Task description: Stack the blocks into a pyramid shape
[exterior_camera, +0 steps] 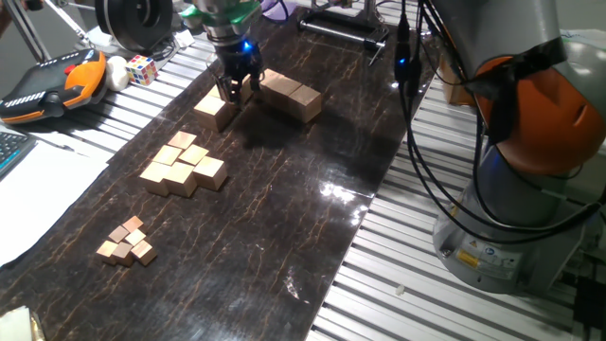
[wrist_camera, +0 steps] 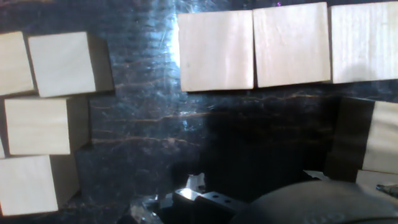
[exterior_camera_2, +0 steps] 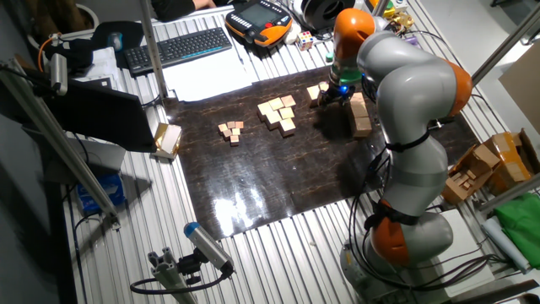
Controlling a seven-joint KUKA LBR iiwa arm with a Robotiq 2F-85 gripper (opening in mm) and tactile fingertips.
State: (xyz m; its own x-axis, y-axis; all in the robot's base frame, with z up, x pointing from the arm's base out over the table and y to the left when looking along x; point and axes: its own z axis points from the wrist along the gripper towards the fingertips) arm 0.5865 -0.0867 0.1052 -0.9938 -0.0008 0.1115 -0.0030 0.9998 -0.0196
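Note:
Three large tan blocks (exterior_camera: 294, 95) lie side by side in a row on the dark mat (exterior_camera: 284, 218); in the hand view this row (wrist_camera: 292, 46) runs along the top. Medium cubes sit left of the gripper, seen in the hand view as a column (wrist_camera: 43, 118) at the left edge. Another block (wrist_camera: 379, 146) shows at the right edge. My gripper (exterior_camera: 239, 90) hangs low between the large blocks, open, over bare mat with nothing between its fingers. No pyramid shape is in view; the blocks lie in one layer.
Medium tan cubes (exterior_camera: 185, 163) cluster mid-mat and tiny tan cubes (exterior_camera: 126, 242) lie nearer the front. A Rubik's cube (exterior_camera: 142, 68) and an orange teach pendant (exterior_camera: 52, 85) sit off the mat at the left. The robot base (exterior_camera: 530, 142) stands at the right.

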